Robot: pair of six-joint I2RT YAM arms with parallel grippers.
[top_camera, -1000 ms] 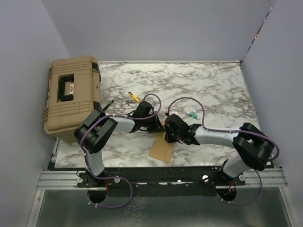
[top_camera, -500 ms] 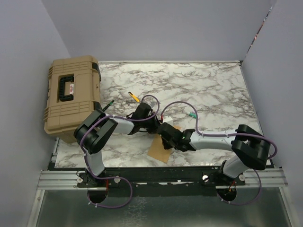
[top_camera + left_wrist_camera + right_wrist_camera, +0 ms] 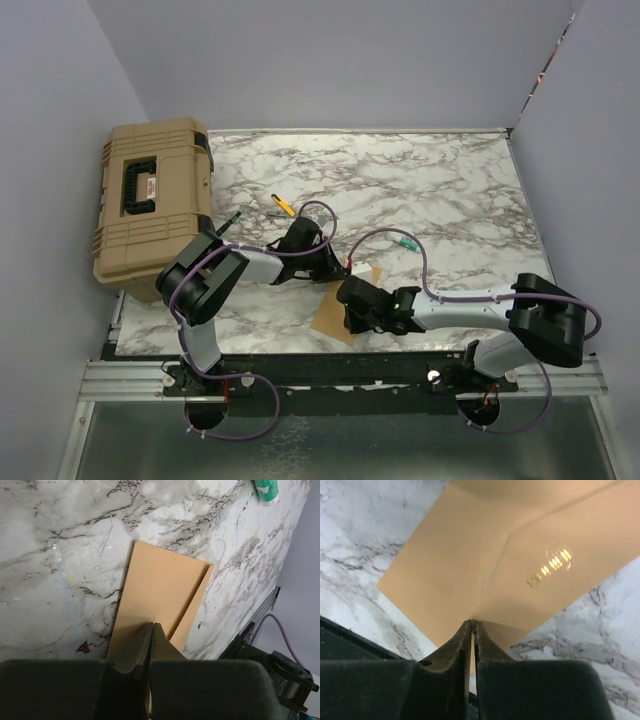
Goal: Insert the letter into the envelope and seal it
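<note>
The tan envelope (image 3: pixel 336 322) lies near the table's front edge, with a further tan corner (image 3: pixel 373 272) showing behind the arms. In the right wrist view it shows a diagonal fold (image 3: pixel 495 565), and my right gripper (image 3: pixel 472 621) is shut with its tips pressed on the tan paper; the same gripper sits over the sheet in the top view (image 3: pixel 350 312). In the left wrist view a plain tan sheet, apparently the letter (image 3: pixel 160 590), rises over a lower tan strip (image 3: pixel 192 615). My left gripper (image 3: pixel 152 625) is shut on its far part, also seen from above (image 3: pixel 335 270).
A tan toolbox (image 3: pixel 150 205) stands at the left edge. A yellow tool (image 3: pixel 284 206) and a green-capped marker (image 3: pixel 405 243) lie behind the arms; the marker also shows in the left wrist view (image 3: pixel 265 490). The table's front rail (image 3: pixel 340 372) runs just below the envelope.
My right gripper has moved from over the sheet's middle toward the near edge, now over the envelope's near part. A tan corner has come into view behind it. The left arm has stayed put.
</note>
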